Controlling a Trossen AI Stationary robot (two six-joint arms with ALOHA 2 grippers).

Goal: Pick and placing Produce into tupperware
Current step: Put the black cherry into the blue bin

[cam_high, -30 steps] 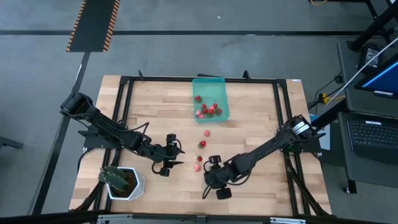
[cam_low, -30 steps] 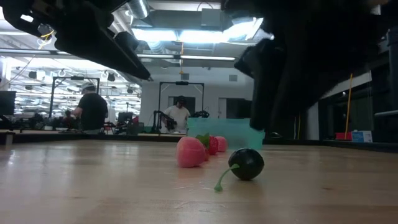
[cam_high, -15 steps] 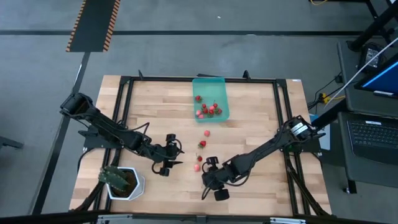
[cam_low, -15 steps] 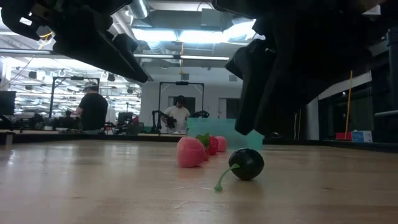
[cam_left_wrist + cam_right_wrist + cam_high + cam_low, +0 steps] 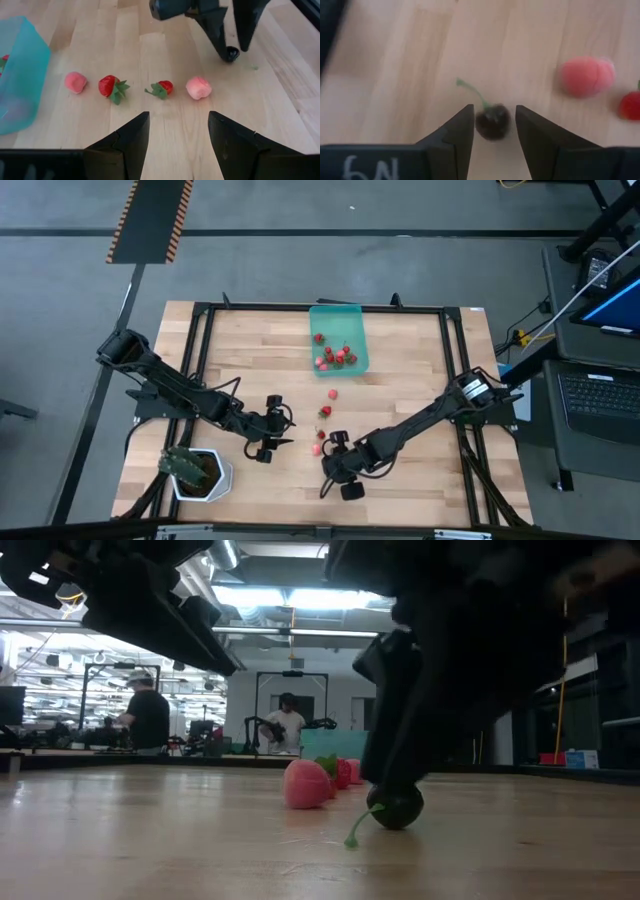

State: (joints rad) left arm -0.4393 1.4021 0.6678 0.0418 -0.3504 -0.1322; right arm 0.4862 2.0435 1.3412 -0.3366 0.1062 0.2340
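Note:
The teal tupperware [image 5: 338,338] stands at the table's far middle with several red fruits in it. Loose produce lies in a row toward the near edge: a pink fruit [image 5: 76,82], two red strawberries [image 5: 109,86] [image 5: 164,88] and another pink fruit [image 5: 198,88]. Beyond them a dark berry [image 5: 492,122] with a green stem rests on the wood. My right gripper [image 5: 494,109] is open, low over the table, with one finger on each side of the berry. My left gripper [image 5: 178,117] hovers open to the left of the row, with nothing between its fingers. My right gripper comes at the dark berry [image 5: 231,52] from above, slanting down, with its fingers [image 5: 385,765] on either side. I cannot tell whether they touch it. The berry lies on the table with its stem [image 5: 470,90] pointing toward the near edge.
A white pot with a green plant [image 5: 195,472] stands at the near left corner. A black frame [image 5: 200,320] runs round the tabletop. There is bare wood to the right of the fruit row. People stand in the room beyond the table's far edge [image 5: 150,720].
My right gripper has come down and a little toward the table's left, onto the dark berry, so that its fingers now stand on either side of it. The berry and the other fruits have stayed where they were.

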